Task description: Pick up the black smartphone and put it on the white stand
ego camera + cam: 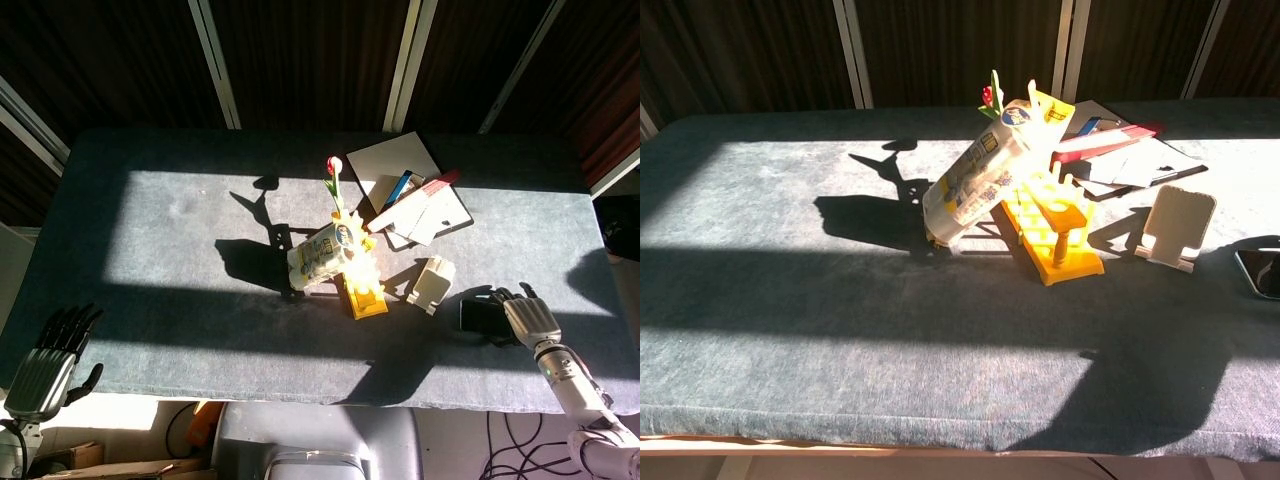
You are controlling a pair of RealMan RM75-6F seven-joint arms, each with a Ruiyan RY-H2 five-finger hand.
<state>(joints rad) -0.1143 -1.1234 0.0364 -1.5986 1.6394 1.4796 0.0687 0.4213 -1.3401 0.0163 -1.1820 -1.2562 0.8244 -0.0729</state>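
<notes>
The black smartphone (481, 317) lies flat in shadow near the table's front right; in the chest view only its left end (1260, 271) shows at the frame's edge. My right hand (531, 318) is just right of the phone, its fingers curled at the phone's right end and gripping nothing. The white stand (432, 284) stands upright a little left of and behind the phone, and the chest view shows the stand (1179, 229) from the front. My left hand (45, 366) hangs off the table's front left corner, fingers extended and empty.
A yellow rack (362, 283) with a tipped white bottle (322, 254) and a tulip (333, 178) stands mid-table, left of the stand. Papers, a book and pens (418, 203) lie behind the stand. The dark table cloth (170, 250) stretches away to the left.
</notes>
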